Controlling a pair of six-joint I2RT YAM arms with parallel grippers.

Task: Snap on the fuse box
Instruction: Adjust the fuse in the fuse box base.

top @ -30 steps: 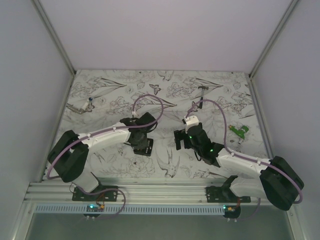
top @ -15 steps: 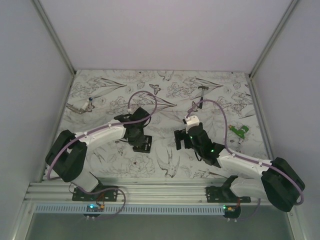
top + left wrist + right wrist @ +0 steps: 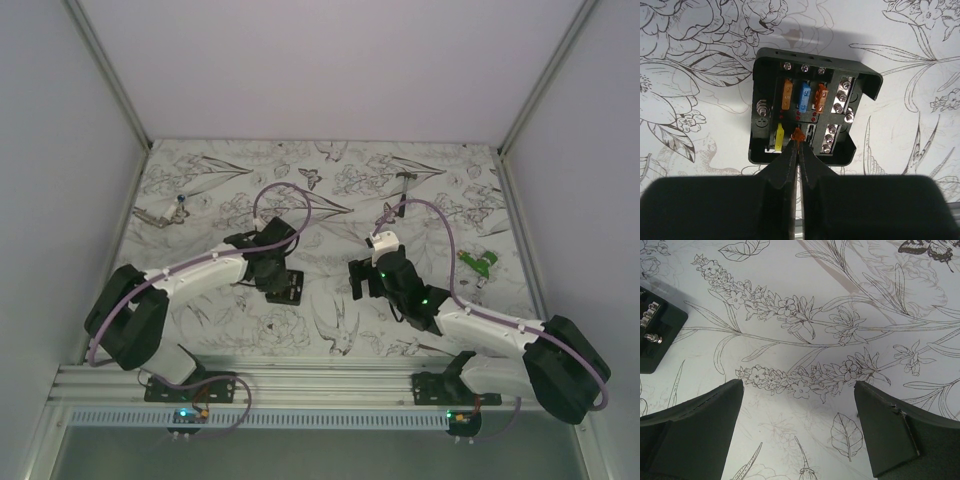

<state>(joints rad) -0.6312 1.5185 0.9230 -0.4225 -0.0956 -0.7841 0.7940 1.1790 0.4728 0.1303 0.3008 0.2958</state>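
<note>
Left wrist: left gripper [image 3: 798, 144], jaws closed, is touching an orange fuse [image 3: 798, 134] in the fuse box [image 3: 766, 85]; right gripper [image 3: 799, 386] — jaws open — is hovering nearby.

Light: bright, even, diffuse overhead.
Shadows: soft grey patch on the tabletop [image 3: 910, 60] just beyond the fuse box [image 3: 810, 107].
Focus: wrist views sharp on print; near left end effector [image 3: 798, 142] body blurred, black.
</note>
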